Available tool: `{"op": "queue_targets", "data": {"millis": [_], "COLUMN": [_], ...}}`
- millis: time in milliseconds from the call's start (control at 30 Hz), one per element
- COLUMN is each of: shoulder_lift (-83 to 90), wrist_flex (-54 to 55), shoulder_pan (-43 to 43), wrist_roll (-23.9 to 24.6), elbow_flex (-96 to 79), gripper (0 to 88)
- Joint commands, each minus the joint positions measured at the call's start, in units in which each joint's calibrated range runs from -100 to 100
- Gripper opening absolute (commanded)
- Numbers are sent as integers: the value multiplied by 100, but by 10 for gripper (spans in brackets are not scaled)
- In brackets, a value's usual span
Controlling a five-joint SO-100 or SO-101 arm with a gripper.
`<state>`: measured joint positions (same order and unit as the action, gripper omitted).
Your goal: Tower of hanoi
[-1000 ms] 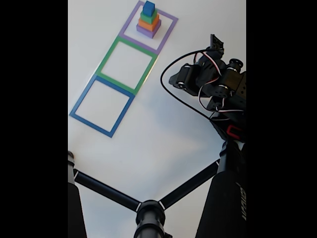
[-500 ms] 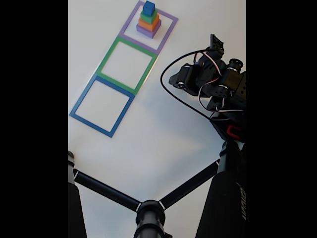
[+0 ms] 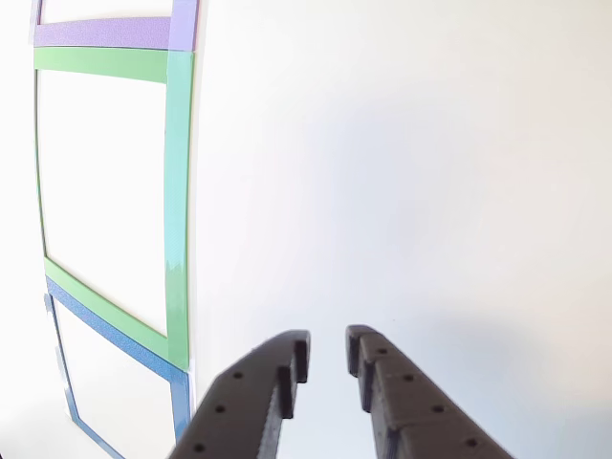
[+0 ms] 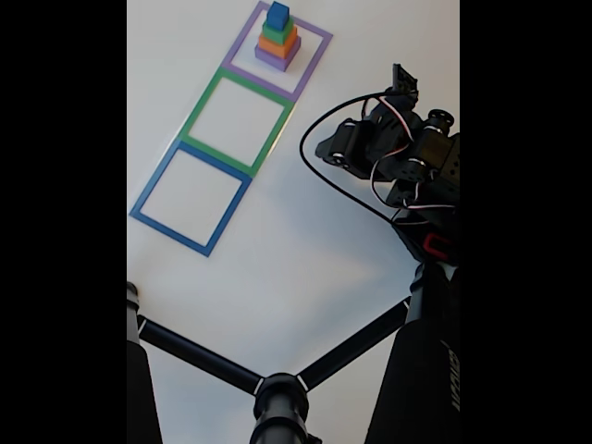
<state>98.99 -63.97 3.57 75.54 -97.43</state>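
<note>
- Squares of coloured tape lie in a row on the white worktop (image 4: 305, 259): in the fixed view the blue square (image 4: 191, 197) is lowest and furthest left, the green square (image 4: 238, 121) next, the purple square (image 4: 277, 51) at the top. Judging from the task, they mark the three stations for the puzzle.
- Both the blue and green squares hold nothing, which suits a game not yet begun.
- The stack of blocks (image 4: 277, 39) stands inside the purple square, widest at the bottom: purple, orange, green, then blue on top. That order lets the small blue one be lifted first.
- The arm (image 4: 398, 153) sits folded at the right, well apart from the stack.
- In the other view the gripper (image 3: 327, 356) hangs over bare worktop beside the green square, its jaws a little apart and holding nothing; how high it hangs is hard to tell.
- Against the earlier pictures nothing has shifted: arm, blocks and squares look the same.
</note>
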Motion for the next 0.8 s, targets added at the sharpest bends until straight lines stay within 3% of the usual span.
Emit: {"op": "queue_targets", "data": {"millis": [0,767], "shoulder_lift": [93,93], "wrist_flex": [0,0], "shoulder_pan": [-31,-31], "wrist_roll": [-90,-39], "elbow_flex": [61,61], "gripper": [1,1]}}
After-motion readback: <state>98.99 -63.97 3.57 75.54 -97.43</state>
